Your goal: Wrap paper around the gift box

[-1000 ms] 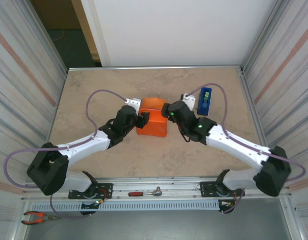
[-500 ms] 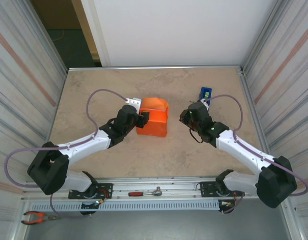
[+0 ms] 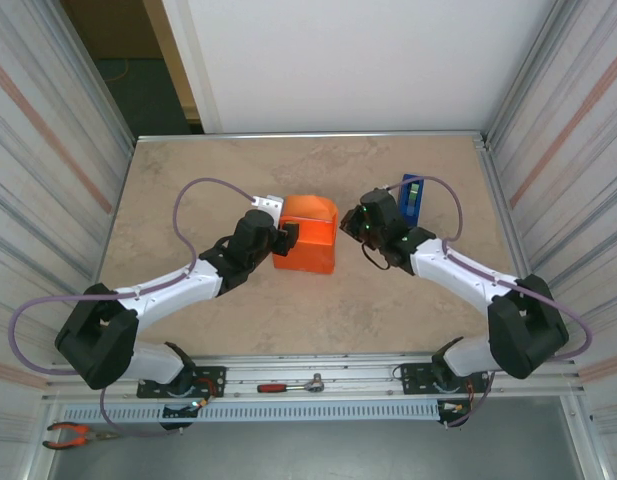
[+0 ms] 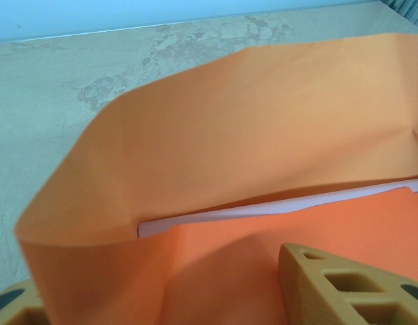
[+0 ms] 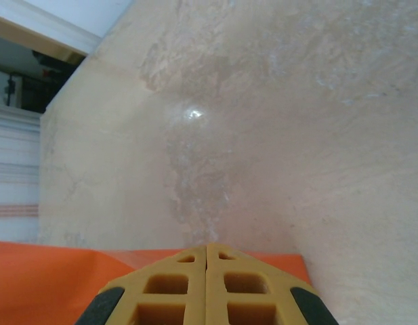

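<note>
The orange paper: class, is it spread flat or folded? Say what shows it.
Folded. The paper sits as a compact bundle from above; the left wrist view shows a flap curving over with creases.

I see the paper (image 3: 310, 240), plain bright orange, folded into a compact boxy bundle at about the centre of the table. From overhead its 6 o'clock edge is straight and square, while the 12 o'clock end rises in a rounded, lighter flap. In the left wrist view the paper (image 4: 263, 135) arches up and over a flat orange layer, curling round at 9 o'clock, with soft creases at 3 o'clock. A pale strip (image 4: 276, 206) runs between the layers; I cannot tell whether it is the gift box.
</note>
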